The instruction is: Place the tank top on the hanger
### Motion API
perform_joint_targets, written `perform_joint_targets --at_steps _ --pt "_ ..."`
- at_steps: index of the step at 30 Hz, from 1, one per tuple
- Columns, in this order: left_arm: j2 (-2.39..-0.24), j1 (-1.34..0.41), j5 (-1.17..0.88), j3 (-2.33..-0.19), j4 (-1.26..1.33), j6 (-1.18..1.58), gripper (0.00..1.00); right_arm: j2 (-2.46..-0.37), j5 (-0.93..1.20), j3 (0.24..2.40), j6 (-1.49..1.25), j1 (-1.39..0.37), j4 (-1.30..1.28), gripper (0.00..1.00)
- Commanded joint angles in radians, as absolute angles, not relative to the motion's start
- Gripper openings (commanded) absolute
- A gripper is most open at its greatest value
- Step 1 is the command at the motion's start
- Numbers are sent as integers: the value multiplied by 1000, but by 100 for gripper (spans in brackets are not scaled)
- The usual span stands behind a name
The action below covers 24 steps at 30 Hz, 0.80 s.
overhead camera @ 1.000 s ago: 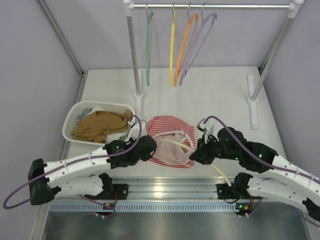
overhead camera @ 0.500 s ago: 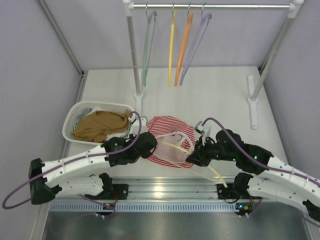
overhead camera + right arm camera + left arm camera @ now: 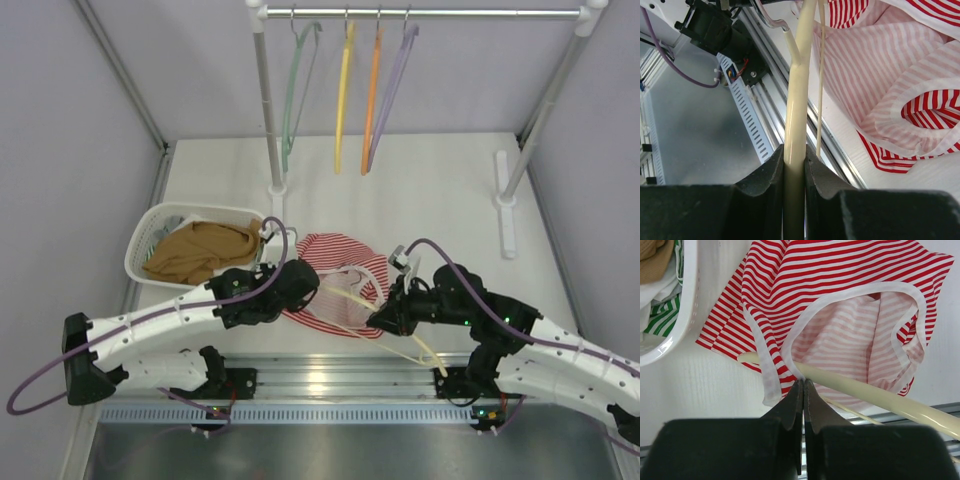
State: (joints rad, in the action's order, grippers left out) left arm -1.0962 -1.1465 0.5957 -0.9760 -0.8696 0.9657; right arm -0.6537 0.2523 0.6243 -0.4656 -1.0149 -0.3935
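Right gripper (image 3: 794,150): clamped on the hanger (image 3: 797,100); over the last second it has moved left, driving the hanger further into the tank top (image 3: 840,285).
Left gripper (image 3: 803,382): pinched on the white strap trim where it crosses the hanger; barely shifted.
Tank top: lies on the table (image 3: 450,200) beside the basket (image 3: 695,300), with the hanger tip poking out past one strap.
Meaning: the first shoulder looks nearly seated; the other is not yet done.

Tank top (image 3: 840,285) – soft matt cloth, hanger (image 3: 865,390) – glossy plastic (smooth, pale)
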Motion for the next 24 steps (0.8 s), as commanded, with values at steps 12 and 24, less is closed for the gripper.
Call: perform_joint_targets --at_steps 12,24 --pt "-1080 -1152 646 -1078 -896 934 0 -699 302 661 -439 -1031 -192 0" --pt "-1055 -1150 652 -1092 -910 922 0 -730 333 658 -459 -1031 -127 0"
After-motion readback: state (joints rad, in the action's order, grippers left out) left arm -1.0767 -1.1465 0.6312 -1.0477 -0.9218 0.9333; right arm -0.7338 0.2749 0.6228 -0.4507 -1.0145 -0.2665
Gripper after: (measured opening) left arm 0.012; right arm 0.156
